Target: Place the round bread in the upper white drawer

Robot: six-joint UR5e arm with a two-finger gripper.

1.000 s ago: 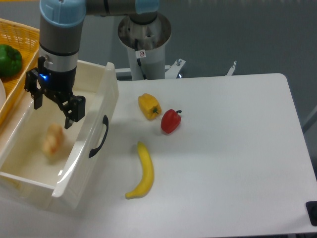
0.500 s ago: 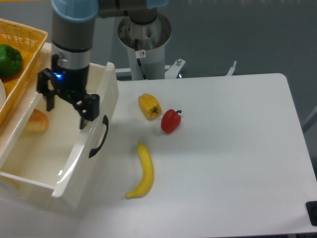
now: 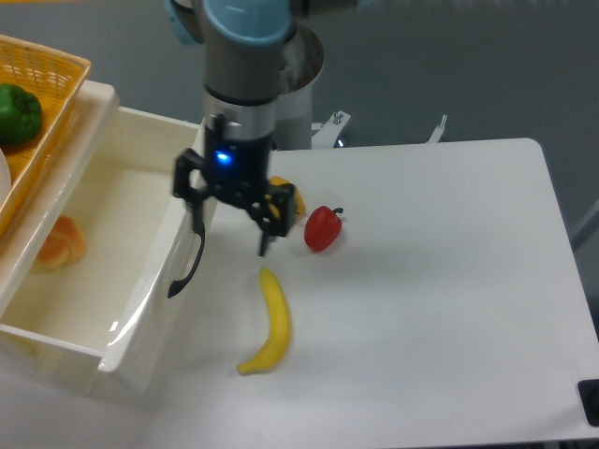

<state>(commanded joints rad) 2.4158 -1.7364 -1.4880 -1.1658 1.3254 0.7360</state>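
The round bread (image 3: 58, 245) lies inside the upper white drawer (image 3: 140, 309), against its left wall at the left edge of the frame, with nothing touching it. The gripper (image 3: 231, 224) hangs well apart from it, toward the centre of the frame and outside the drawer, above the table (image 3: 421, 309) just right of the drawer's black handle (image 3: 187, 267). So the bread sits to the left of the claw and slightly lower in the frame, with the drawer's front wall between them.

The claw is released: its two dark fingers (image 3: 265, 229) point downward with a clear gap between them and nothing held. The arm stands nearly upright over the table, wrist tilted. The yellow bell pepper (image 3: 290, 198) is mostly hidden behind the gripper, the red pepper (image 3: 322, 228) is just to its right, and the banana (image 3: 270, 323) lies below it. Judged from how things lie, the placing appears done, and any coming move looks to need no further contact with the bread.
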